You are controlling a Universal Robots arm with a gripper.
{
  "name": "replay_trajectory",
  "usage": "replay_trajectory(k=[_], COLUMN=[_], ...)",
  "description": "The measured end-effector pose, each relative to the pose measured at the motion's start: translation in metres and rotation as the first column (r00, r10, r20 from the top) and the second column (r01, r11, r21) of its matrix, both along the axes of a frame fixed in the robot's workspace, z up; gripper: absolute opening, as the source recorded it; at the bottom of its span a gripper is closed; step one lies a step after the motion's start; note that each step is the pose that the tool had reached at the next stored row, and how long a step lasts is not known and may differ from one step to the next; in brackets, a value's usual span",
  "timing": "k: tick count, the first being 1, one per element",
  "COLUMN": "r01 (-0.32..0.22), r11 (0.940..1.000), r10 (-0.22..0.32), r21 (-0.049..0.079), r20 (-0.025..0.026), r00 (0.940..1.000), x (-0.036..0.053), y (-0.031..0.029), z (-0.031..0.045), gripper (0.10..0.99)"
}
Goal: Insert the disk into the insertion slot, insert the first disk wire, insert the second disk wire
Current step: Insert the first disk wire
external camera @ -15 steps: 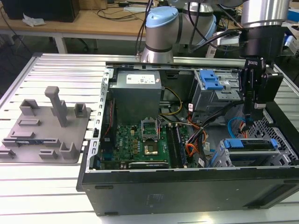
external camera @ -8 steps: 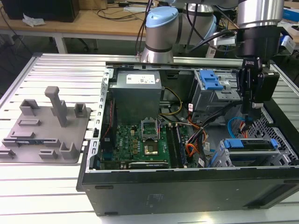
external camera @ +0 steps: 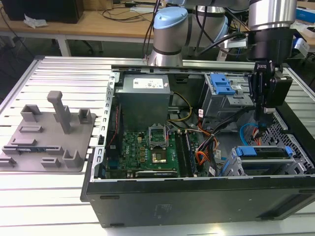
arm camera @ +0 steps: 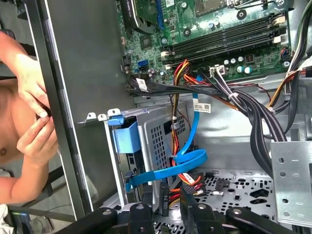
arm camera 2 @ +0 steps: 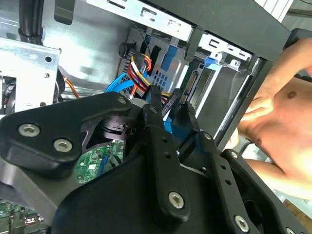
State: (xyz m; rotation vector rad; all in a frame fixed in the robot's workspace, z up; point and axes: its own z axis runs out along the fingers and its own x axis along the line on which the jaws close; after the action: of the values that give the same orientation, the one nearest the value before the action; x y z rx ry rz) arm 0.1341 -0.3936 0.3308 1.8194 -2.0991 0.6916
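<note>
In the exterior view, from motherboard (external camera: 157, 147) rightward: the insertion slot (external camera: 231, 168) already holds the disk (external camera: 263, 152); the hand (external camera: 261, 129) hangs just above, among wires (external camera: 246, 132). We cannot tell its grip. We judge wire insertion in hand, demanding exact connector alignment.

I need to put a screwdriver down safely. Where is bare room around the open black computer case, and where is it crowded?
Free: the slatted aluminium table at the exterior view's left, around the grey plastic fixture plate, and along the black computer case's near wall. Crowded: inside it, coloured cables run beside the grey perforated drive cage, where the gripper hangs.
</note>
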Motion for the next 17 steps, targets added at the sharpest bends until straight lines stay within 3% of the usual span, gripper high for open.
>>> replay_trajectory(k=[16,17], r01=[-0.011,-0.011], r11=[0.9998,0.9997], r10=[0.011,0.011], r21=[-0.018,-0.02], r20=[0.0039,0.004], r00=[0.9999,0.9999], x=[-0.0006,-0.0006], y=[0.0005,0.0005], z=[-0.003,-0.0032], gripper=[0.353,0.275])
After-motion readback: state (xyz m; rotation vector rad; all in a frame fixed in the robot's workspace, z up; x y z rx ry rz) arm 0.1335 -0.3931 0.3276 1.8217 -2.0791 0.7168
